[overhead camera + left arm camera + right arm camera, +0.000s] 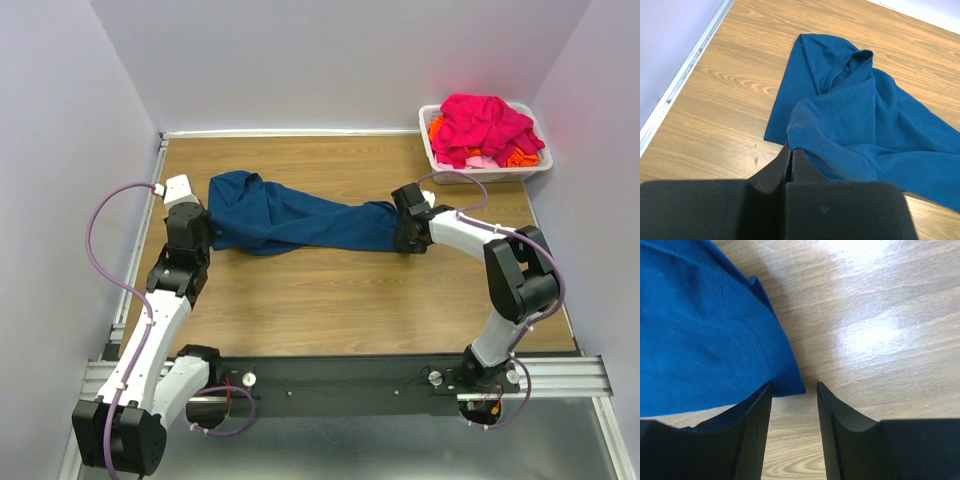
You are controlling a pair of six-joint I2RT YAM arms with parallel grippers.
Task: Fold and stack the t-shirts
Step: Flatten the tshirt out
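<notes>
Entry, both arms on the desk (330, 300).

Blue t-shirt (300, 222): lies on the desk as a long, twisted band running left to right between the two claws. The wider, bunched end is on the left. The narrow end is on the right. No chest print faces up in any view I have.

Left claw (791, 150): jaws pressed fully together, no gap between the fingers. In my left wrist view the tips sit right at a ribbed edge of the shirt, and the cloth humps up just beyond them. I cannot tell whether any fabric is actually pinched between the tips or only touches them.

Right claw (794, 387): jaws apart, down close to the desk at the shirt's right end. In my right wrist view a hemmed corner of the blue cloth reaches into the gap, lying against the left-hand finger in that view. The other finger has bare wood in front of it. Nothing is clamped.

White basket (430, 150): far right corner of the desk, well apart from the blue shirt. It is heaped with the magenta-pink shirts (485, 125), with orange cloth (520, 157) showing at its edges.
</notes>
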